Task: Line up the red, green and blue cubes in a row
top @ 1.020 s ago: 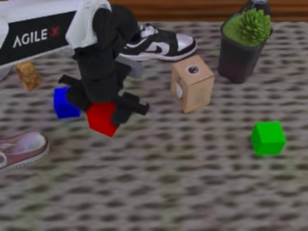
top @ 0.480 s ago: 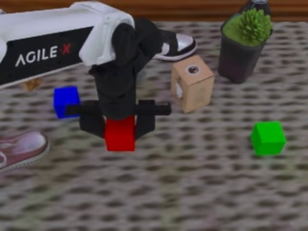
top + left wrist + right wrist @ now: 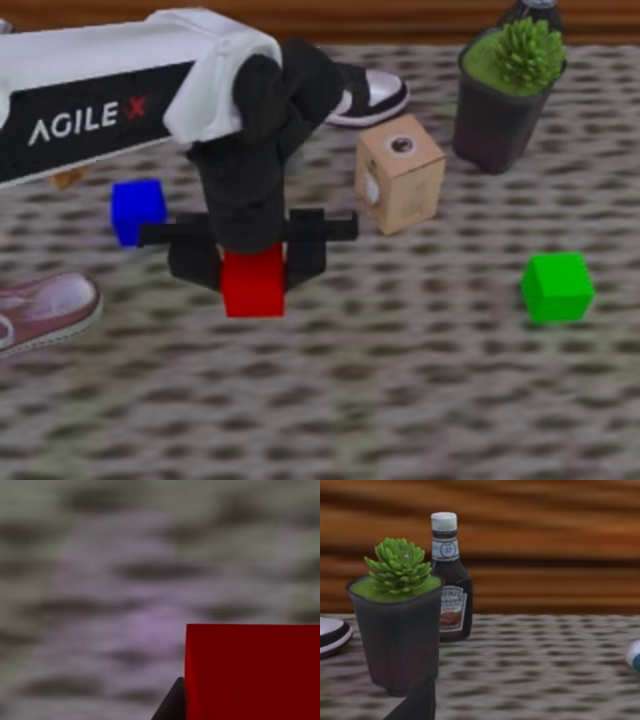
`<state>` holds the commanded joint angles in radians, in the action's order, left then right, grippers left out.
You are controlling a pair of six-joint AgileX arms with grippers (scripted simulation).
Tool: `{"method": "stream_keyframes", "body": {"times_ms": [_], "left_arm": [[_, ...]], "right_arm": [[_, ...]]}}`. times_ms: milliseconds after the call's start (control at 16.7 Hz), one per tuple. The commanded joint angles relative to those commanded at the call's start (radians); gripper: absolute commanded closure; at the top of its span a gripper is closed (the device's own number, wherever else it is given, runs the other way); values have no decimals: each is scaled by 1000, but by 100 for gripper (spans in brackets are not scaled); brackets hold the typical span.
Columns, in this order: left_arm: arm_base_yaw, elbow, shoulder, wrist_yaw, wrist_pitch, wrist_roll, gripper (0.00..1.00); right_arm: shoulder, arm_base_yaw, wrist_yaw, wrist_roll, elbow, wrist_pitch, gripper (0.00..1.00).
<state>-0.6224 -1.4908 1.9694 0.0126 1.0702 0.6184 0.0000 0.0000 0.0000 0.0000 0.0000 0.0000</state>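
Clamping the red cube (image 3: pixel 252 283) between its fingers, the left gripper (image 3: pixel 250 262) hangs left of centre over the surface (image 3: pixel 400 400); blue cube (image 3: pixel 138 209) lies near, green cube (image 3: pixel 558 286) far right.

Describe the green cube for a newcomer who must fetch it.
Start at the potted plant at the table's back right. Come toward the near edge, past the tan box: the green cube sits alone there, the only green block, far from the red cube and blue cube.

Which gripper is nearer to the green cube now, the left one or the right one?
Left, as far as visible. The left gripper holds the red cube mid-table, well left of the green cube. The right gripper is outside the top view.
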Motion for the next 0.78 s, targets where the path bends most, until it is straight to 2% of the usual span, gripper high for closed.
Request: {"method": "stream_keyframes", "body": {"times_ms": [360,660,780], "left_arm": [[1,129,69,0,-208,1,100],[0,150,82,0,-235,1,100],[0,150,82,0,-235,1,85]], "right_arm": [[0,0,0,0,0,0,0],[0,0,0,0,0,0,0],[0,0,0,0,0,0,0]]}}
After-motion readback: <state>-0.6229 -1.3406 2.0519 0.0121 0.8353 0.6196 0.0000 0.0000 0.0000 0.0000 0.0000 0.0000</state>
